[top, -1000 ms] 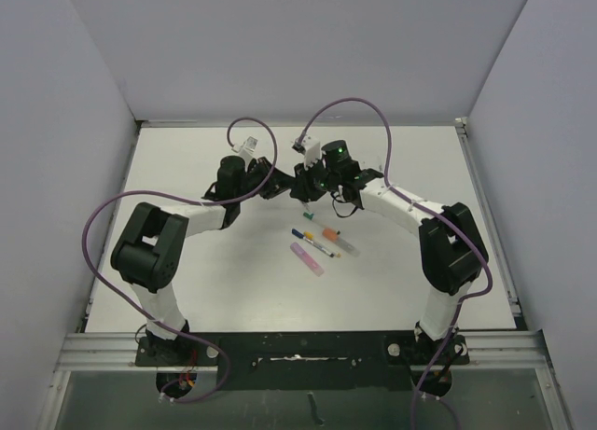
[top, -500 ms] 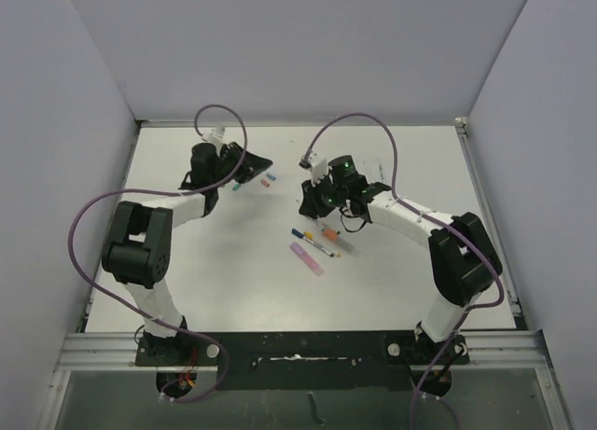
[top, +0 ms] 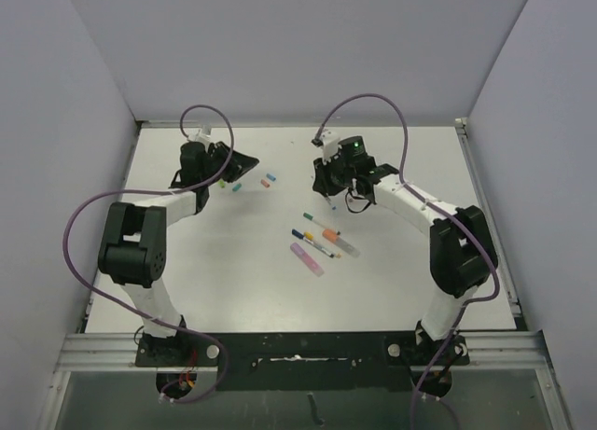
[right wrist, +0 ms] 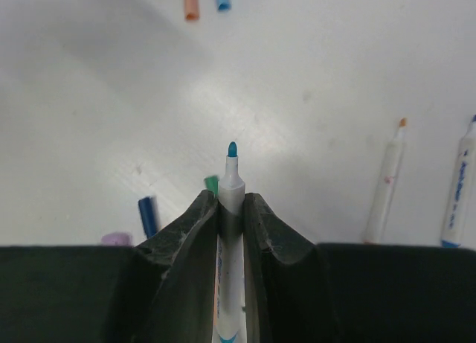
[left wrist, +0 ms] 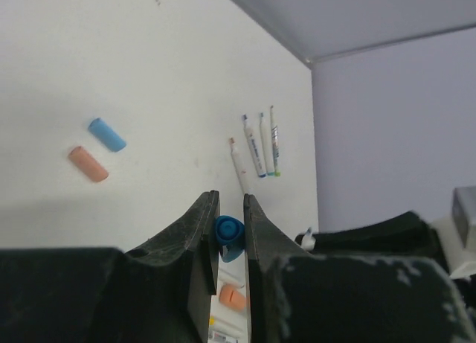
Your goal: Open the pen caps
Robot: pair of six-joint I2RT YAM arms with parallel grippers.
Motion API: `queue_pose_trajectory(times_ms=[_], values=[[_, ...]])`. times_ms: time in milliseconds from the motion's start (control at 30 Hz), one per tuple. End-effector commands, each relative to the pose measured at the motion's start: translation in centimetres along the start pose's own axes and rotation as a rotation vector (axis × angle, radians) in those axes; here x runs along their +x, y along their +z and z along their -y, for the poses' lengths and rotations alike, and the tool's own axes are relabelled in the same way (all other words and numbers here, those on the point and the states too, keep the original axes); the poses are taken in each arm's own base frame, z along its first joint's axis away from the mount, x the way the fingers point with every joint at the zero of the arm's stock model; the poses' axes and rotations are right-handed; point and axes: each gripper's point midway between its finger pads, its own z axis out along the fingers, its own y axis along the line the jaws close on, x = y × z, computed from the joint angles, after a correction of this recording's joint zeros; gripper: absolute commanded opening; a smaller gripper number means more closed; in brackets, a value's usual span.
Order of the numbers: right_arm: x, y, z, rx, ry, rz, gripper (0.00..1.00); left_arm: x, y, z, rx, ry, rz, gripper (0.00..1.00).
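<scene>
Left gripper (left wrist: 229, 209) is pinching a blue pen cap (left wrist: 228, 237); right gripper (right wrist: 230, 203) is pinching an uncapped blue-tipped pen body (right wrist: 231, 172).

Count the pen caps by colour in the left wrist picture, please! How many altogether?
Blue: 2, the loose blue cap on the table and the pinched blue cap in the left tool.
Orange: 1, the orange cap on the table.
Not counted: an orange bit below the tool, too hidden to tell.
Total: 3 caps.
</scene>
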Motion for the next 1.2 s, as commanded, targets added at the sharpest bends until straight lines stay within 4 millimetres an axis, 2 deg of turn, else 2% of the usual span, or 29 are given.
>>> queue_pose_trajectory(times_ms=[0,233,533,633,733,1167], values=[[-4.0,1.6,3.9,0.134,-0.053,0.055,0.00,2.0,-0.9,-1.8,-0.059,0.025,-0.080,0.00],[-4.5,4.7,7.7,0.235,-0.079,0.023,0.00,4.0,-0.9,-5.7,-0.168,0.014,-0.144,0.00],[-3.7,6.9,10.1,0.288,-0.097,-0.010,0.00,5.2,0.1,-9.6,-0.270,0.002,-0.172,0.04],[-3.2,7.3,10.6,0.292,-0.093,-0.022,0.00,5.3,0.4,-10.2,-0.280,-0.008,-0.172,0.05],[-2.8,7.6,11.1,0.294,-0.087,-0.028,0.00,5.4,0.6,-10.7,-0.292,-0.015,-0.172,0.10],[-1.3,9.1,11.2,0.270,-0.072,-0.054,0.00,5.9,0.7,-11.9,-0.320,-0.037,-0.181,0.20]])
